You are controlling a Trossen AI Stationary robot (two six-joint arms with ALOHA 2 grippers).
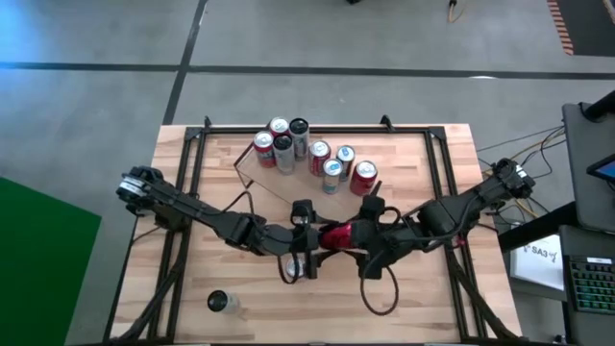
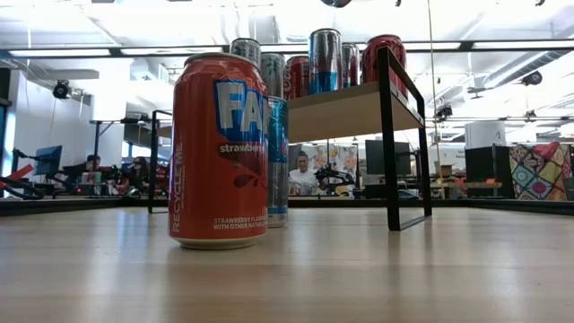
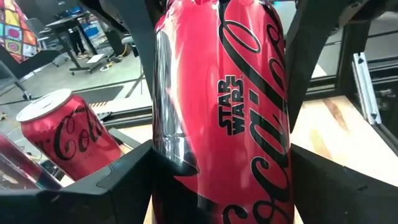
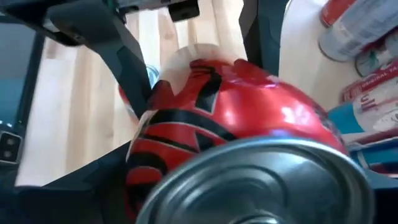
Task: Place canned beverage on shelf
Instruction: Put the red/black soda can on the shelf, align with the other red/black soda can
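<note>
**Robot body: visible construction**

Both arms are dark, nearly black, built from jointed segments that thicken at the joints. The left arm (image 1: 207, 216) and the right arm (image 1: 461, 207) each end outward in a paler base fitting. A black cable loops from the right arm. Left gripper (image 3: 214, 180) fingers (image 3: 112, 180) are broad, matte black, angular plates.
</note>
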